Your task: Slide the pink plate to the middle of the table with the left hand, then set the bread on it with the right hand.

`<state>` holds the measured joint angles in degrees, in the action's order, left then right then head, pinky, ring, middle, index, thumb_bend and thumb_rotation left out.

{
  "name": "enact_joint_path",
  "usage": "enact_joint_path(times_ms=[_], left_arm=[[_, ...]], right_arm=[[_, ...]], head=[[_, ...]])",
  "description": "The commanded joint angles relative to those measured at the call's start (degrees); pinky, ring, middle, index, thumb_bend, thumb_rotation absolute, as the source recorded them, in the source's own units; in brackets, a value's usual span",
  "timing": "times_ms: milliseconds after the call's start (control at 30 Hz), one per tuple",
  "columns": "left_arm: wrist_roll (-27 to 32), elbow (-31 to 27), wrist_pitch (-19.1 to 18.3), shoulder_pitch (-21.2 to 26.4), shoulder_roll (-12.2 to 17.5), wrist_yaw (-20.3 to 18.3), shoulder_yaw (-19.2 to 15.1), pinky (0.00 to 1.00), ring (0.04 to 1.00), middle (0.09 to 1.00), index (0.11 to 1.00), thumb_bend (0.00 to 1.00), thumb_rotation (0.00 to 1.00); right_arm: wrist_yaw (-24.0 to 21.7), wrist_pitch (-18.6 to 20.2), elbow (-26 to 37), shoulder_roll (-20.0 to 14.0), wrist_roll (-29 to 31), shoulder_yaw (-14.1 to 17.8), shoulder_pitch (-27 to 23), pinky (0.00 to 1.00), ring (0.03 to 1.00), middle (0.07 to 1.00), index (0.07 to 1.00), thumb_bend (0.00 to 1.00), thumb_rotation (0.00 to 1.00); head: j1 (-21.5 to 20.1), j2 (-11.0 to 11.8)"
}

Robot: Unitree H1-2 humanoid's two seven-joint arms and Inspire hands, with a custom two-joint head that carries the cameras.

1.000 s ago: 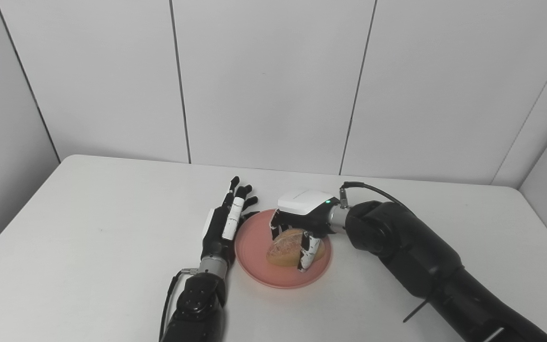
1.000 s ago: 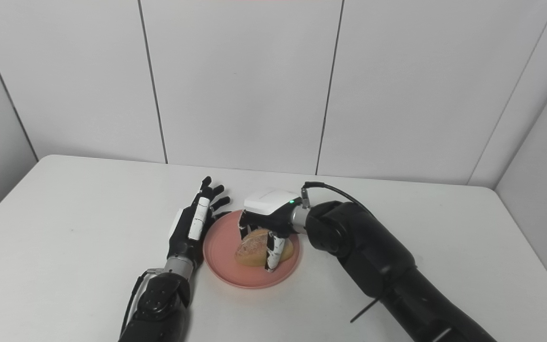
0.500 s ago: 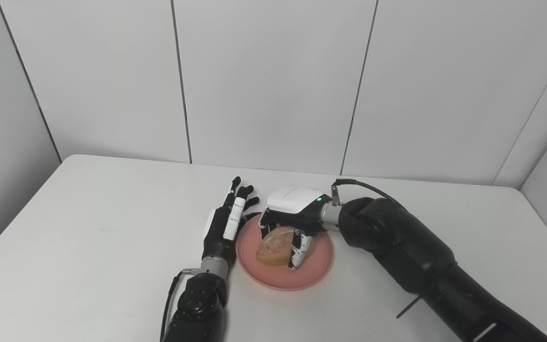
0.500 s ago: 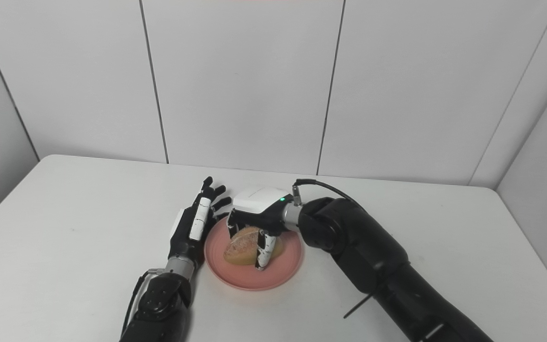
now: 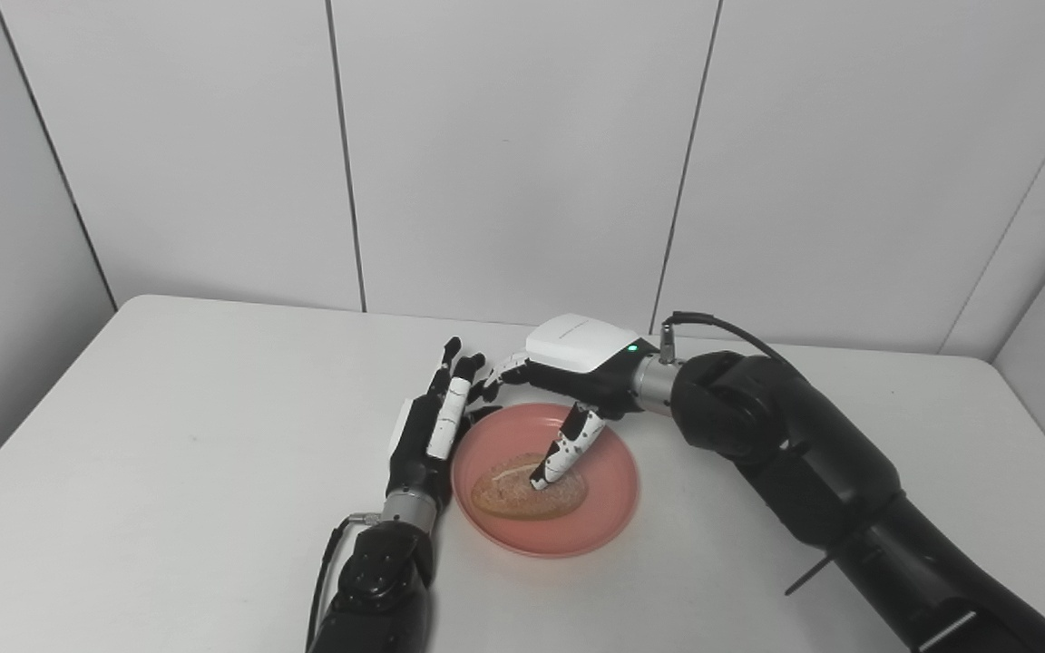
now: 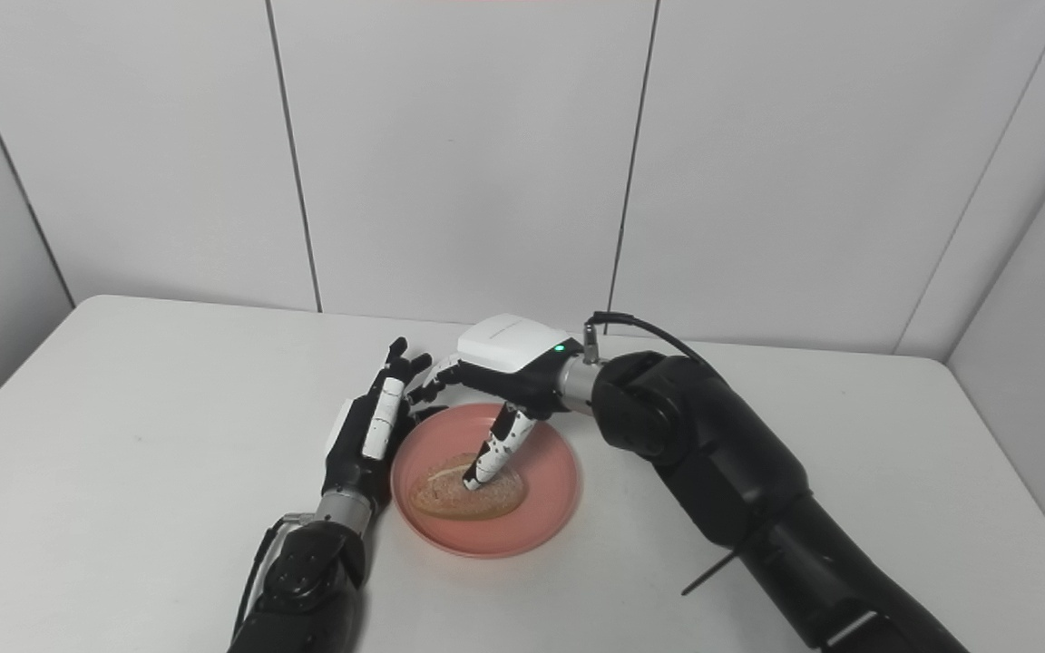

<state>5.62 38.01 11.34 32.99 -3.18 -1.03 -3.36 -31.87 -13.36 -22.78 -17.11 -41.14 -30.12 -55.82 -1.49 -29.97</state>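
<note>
The bread (image 5: 527, 491), flat and golden-brown, lies on the round pink plate (image 5: 609, 508) mid-bench (image 5: 169, 472). Above it the right robot hand (image 5: 568, 385) is spread, empty; the left robot hand (image 5: 432, 431) rests outstretched beside the rim.

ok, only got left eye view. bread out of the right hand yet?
Observer: Yes. From the right eye, bread lies flat on the plate, right hand open above it.
Operator: One of the fingers looks planted on it.
Observer: Same here: its tip overlaps the bread; contact can't be told.
Operator: Left hand?
Observer: Open, standing edge-on at the plate's left rim; no gap visible from here either.
</note>
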Motion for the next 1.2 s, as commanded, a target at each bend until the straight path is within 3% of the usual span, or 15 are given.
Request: enact_joint_path(times_ms=[0, 233, 400, 433, 467, 567, 733, 833, 1000, 1167], left_arm=[[0.3, 2.2, -2.0, -4.8, -0.8, -0.2, 0.2, 0.68, 0.826, 0.921, 0.969, 0.90, 0.88], [-0.1, 1.6, -2.3, -5.1, -0.5, -0.3, 0.5, 0.67, 0.841, 0.927, 0.976, 0.91, 0.89], [0.0, 1.6, -2.4, -4.9, -0.5, -0.1, 0.5, 0.67, 0.841, 0.921, 0.968, 0.90, 0.89], [0.1, 1.7, -2.3, -4.9, -0.5, -0.1, 0.4, 0.68, 0.841, 0.920, 0.965, 0.91, 0.89], [0.3, 1.8, -2.3, -4.8, -0.5, -0.2, 0.3, 0.68, 0.840, 0.920, 0.964, 0.92, 0.89], [0.4, 2.0, -2.1, -4.6, -0.4, -0.2, 0.2, 0.69, 0.851, 0.924, 0.966, 0.91, 0.88], [0.3, 2.0, -1.6, -4.3, -0.4, 0.2, -0.3, 0.76, 0.899, 0.928, 0.972, 0.90, 0.88], [-0.1, 1.9, -1.2, -4.1, -0.3, 0.7, -0.4, 0.79, 0.921, 0.935, 0.973, 0.90, 0.89], [-0.7, 1.6, -0.7, -3.9, -0.1, 1.2, -0.1, 0.83, 0.955, 0.950, 0.977, 0.88, 0.89], [-2.6, 1.2, -0.2, -4.1, 0.0, 2.7, 0.7, 0.84, 0.947, 0.941, 0.972, 0.89, 0.91]], right_arm=[[-0.6, 0.9, 3.1, -1.5, 1.0, 1.6, -2.9, 0.85, 0.890, 0.864, 0.774, 1.00, 0.43], [-2.0, 2.1, 6.6, -3.2, 1.5, 3.1, -0.8, 0.88, 0.892, 0.861, 0.764, 1.00, 0.43], [4.0, 1.8, 7.2, -2.8, 3.3, 7.4, 3.5, 0.80, 0.850, 0.825, 0.739, 1.00, 0.46], [5.4, 2.2, 7.2, -2.5, 3.8, 8.5, 4.5, 0.78, 0.844, 0.819, 0.740, 1.00, 0.54], [7.5, 3.1, 7.2, -1.6, 4.4, 10.1, 6.3, 0.77, 0.842, 0.817, 0.740, 1.00, 0.57], [12.4, 4.9, 6.6, 1.2, 6.3, 13.7, 10.5, 0.75, 0.859, 0.830, 0.783, 0.93, 0.78], [17.6, 8.3, 4.5, 6.5, 11.9, 18.4, 16.4, 0.80, 0.903, 0.898, 0.856, 0.87, 0.92], [21.1, 9.0, 2.3, 10.0, 16.5, 21.8, 18.9, 0.82, 0.906, 0.906, 0.860, 0.88, 0.94], [28.7, 7.1, -2.5, 16.7, 26.3, 29.3, 22.7, 0.85, 0.922, 0.918, 0.880, 0.86, 0.97], [34.1, 6.3, -4.6, 22.6, 35.1, 35.3, 25.4, 0.97, 0.962, 0.960, 0.928, 0.82, 1.00]], head=[[0.0, 0.0], [-0.2, -0.2], [-0.5, -0.2], [-0.5, -0.2], [-0.6, -0.3], [-0.8, -0.3], [-1.5, -0.4], [-1.7, -0.4], [-2.2, -0.6], [-2.5, -0.7]])
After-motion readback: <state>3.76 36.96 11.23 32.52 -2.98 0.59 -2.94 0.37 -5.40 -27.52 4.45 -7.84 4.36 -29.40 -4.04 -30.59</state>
